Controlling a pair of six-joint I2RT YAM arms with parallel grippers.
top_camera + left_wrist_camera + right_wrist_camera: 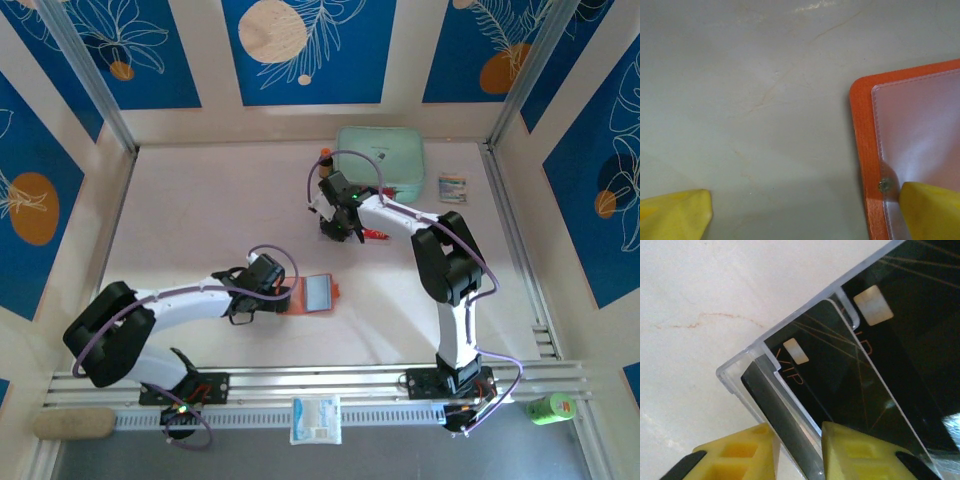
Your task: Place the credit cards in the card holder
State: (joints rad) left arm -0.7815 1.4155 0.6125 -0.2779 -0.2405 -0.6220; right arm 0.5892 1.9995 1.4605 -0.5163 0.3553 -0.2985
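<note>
Spreading wide, the left gripper (805, 220) stands open. One yellow fingertip (932, 210) bears on the orange card holder (865, 150) just beside its snap button (885, 186), and the other hangs over the bare table (740, 100). This likely pins the holder flat and open so a card can slide in. The right gripper (797, 452) straddles a dark card (775, 405) and the wall of the clear tray (735, 375), where the black credit cards (900, 340) stand. Its gap is narrow, but I cannot tell whether it clamps. The holder lies mid-table, well apart from the tray, which is near the mint-green pouch (380, 165).
</note>
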